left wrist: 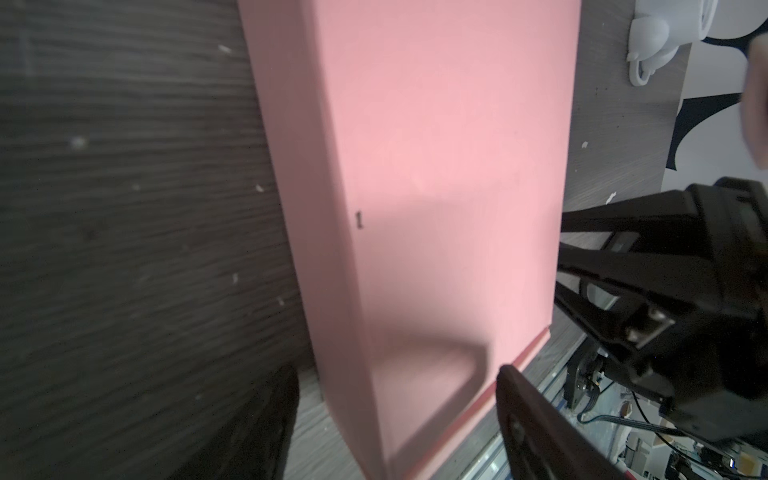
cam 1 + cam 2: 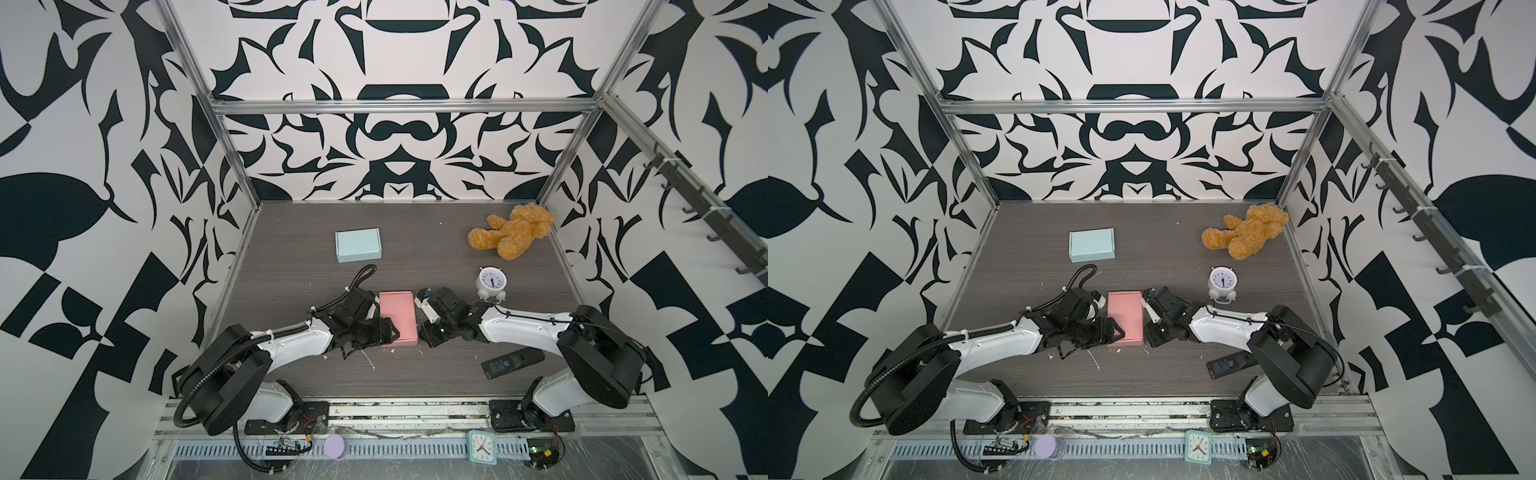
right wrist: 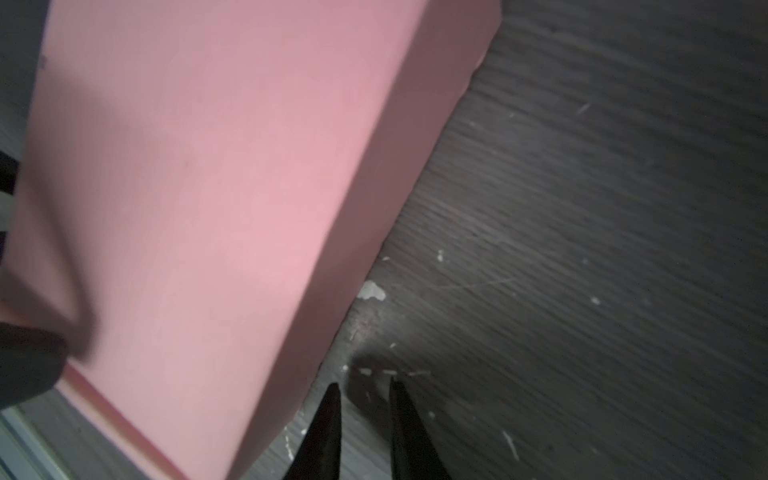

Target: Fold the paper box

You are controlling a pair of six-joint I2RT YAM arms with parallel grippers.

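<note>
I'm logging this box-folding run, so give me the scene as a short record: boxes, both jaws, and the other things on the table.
pink box: closed, flat on the table, between the arms
left jaws: open, astride the pink box's near left corner
right jaws: slightly apart, empty, beside the pink box's right side
blue box: closed, far left
teddy bear: far right corner
white alarm clock: upright, right of the pink box
remote: near right

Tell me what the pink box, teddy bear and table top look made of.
Pink box: matte paperboard, probably; dull flat faces, crisp folded edges.
Teddy bear: plush fabric; curly golden-brown pile.
Table top: dark wood-grain, possibly laminate; fine streaked lines.
</note>
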